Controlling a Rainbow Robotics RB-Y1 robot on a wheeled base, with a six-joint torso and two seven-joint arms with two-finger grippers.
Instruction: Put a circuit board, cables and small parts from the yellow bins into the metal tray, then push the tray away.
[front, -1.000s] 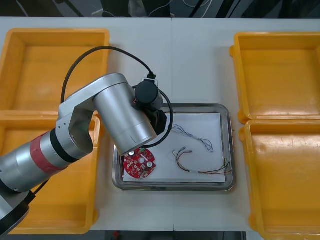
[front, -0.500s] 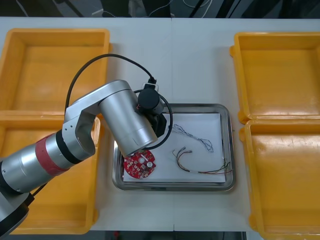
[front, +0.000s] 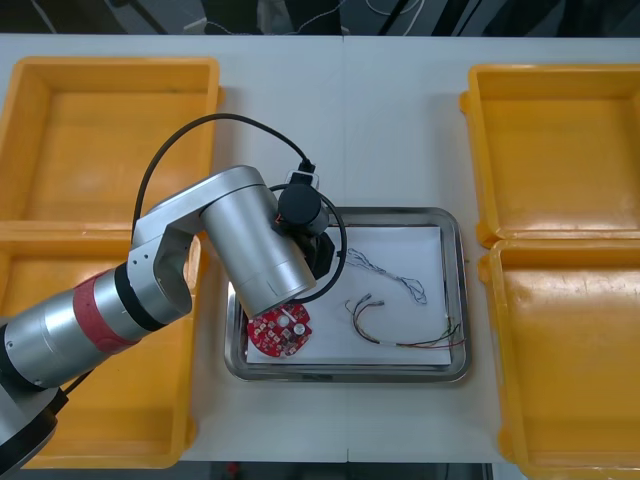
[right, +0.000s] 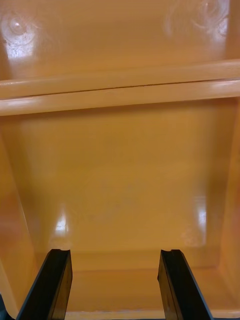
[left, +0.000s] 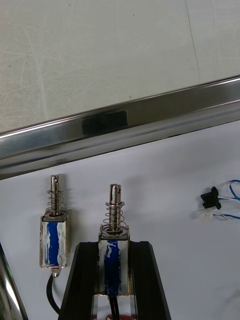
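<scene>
L hand (left: 114, 260) narrow, clamped on a small metal part (left: 114, 235) over tray's (left: 125, 122) white inside, near its rim. 2nd part (left: 54, 242) lies just beside. Board (front: 281, 331) & cables (front: 400, 280) in tray. R hand (right: 115, 257) wide, empty, over a bin (right: 120, 165).

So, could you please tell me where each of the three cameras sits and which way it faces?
Front view: above the arms, looking steeply down at the table; the left arm reaches over the metal tray.
Left wrist view: on the left wrist, facing the tray's far rim; the left gripper is shut on a small metal part.
Right wrist view: on the right wrist, facing into a yellow bin; the right gripper is open.
Shared: front and left wrist views both show the tray and the blue and white cable.
</scene>
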